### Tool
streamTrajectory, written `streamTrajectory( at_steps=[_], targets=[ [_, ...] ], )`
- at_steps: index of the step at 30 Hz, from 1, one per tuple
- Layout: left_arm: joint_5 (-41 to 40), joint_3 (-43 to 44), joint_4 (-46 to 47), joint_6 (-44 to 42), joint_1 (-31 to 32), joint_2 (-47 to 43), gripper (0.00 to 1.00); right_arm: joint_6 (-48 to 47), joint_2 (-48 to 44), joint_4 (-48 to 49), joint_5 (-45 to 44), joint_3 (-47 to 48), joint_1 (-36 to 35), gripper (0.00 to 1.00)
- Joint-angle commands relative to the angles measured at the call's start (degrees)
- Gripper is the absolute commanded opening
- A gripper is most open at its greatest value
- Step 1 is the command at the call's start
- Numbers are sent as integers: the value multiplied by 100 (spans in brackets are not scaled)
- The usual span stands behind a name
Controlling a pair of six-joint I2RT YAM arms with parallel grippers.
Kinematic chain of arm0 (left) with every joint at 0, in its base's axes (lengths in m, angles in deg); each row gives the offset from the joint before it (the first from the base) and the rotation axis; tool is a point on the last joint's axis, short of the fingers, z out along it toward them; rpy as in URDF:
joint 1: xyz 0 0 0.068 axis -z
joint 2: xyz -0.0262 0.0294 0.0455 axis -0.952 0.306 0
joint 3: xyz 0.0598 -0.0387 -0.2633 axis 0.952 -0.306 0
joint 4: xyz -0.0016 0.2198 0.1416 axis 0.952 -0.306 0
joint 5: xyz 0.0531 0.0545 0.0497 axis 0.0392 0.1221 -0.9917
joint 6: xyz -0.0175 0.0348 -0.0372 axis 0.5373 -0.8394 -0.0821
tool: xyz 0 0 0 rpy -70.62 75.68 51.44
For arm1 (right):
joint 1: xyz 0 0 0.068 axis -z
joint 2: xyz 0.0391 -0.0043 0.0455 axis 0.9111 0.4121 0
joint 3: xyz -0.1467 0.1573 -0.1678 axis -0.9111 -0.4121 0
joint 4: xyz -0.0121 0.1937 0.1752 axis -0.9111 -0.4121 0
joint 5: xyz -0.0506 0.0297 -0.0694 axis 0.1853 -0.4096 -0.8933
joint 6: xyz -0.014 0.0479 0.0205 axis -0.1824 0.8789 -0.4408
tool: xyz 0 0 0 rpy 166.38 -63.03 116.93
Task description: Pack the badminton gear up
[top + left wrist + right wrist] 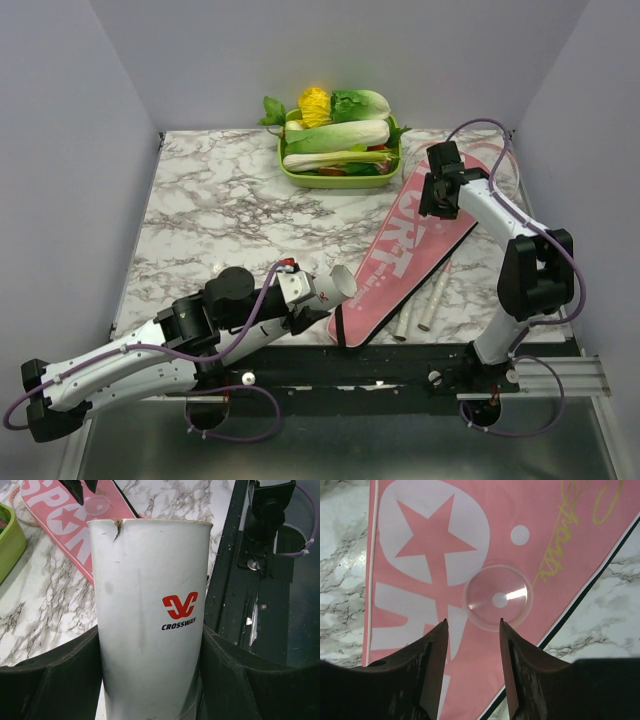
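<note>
Left pincer (pixel 150 635) pinching white tube (pixel 330 285) aimed far-right, right pincer (pixel 472 625) spread over pink cover bag (pixel 400 260), narrow end near-left

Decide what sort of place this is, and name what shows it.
Probably a robot test cell: plain grey walls box in a marble-patterned table, two arms are bolted at its near edge, and a pink cover bag lies near a green vegetable tray.

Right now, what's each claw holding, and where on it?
Left claw grips the white tube around its body, back from the open end. Right claw holds nothing.
</note>
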Motion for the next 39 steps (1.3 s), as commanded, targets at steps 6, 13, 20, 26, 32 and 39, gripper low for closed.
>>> streamTrajectory(
  at_steps=[6,13,20,26,32,39],
  targets=[
    [-118,69,-4,347,13,48,0,-203,633,169,-77,261,25,53],
    [-135,69,-22,329,13,93,0,-221,941,143,-138,367,34,49],
    [-109,78,-30,321,13,145,0,-212,1047,125,-86,402,25,32],
    [-109,78,-30,320,13,137,0,-212,1099,73,-121,446,34,15],
    [-109,78,-39,329,13,154,0,-194,1003,29,-68,464,25,1],
    [-91,87,-22,329,13,189,0,-168,363,-112,283,481,-1,1]
  ],
)
